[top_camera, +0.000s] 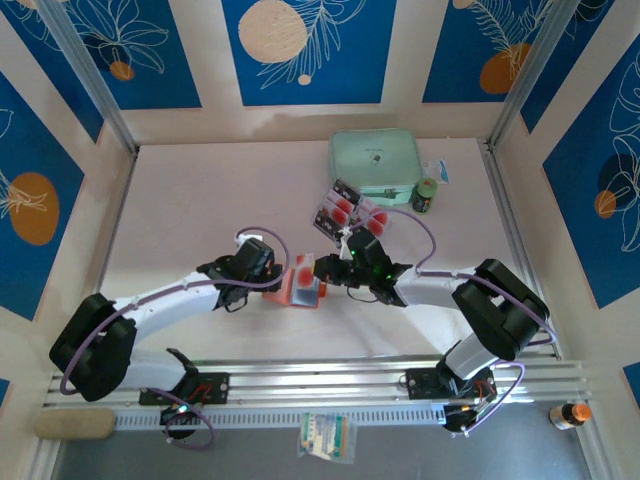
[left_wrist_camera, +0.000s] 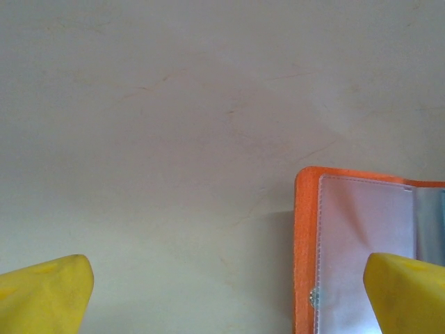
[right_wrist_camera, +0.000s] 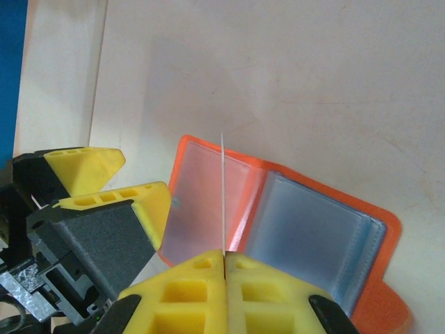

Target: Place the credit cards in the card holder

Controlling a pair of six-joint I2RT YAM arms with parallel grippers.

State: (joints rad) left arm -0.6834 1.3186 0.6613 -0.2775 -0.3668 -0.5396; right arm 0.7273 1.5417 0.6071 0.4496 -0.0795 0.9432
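At the card holder's left edge, the left gripper (left_wrist_camera: 228, 282) has its jaws spread wide. One yellow finger hangs over the bare table left of the holder and the other over its left clear sleeve. Whether that finger presses the sleeve, I cannot tell.

The card holder (right_wrist_camera: 299, 229) lies open on the table, orange rim up, with pale sleeves on both leaves.

Over its fold the right gripper (right_wrist_camera: 224, 263) has its jaws pressed together on a credit card (right_wrist_camera: 222, 181), which is seen edge-on as a thin upright line.

The step in hand looks like seating this card in a sleeve. To do it well, the left finger should pin the left leaf flat so the holder cannot skid. The right arm should tip the card from upright toward the sleeve's plane and meet the slot mouth squarely with the leading edge. It should then slide the card without bowing it and let go only once the card is well inside.

The other credit cards (top_camera: 345, 208) wait beyond the holder, to its right.
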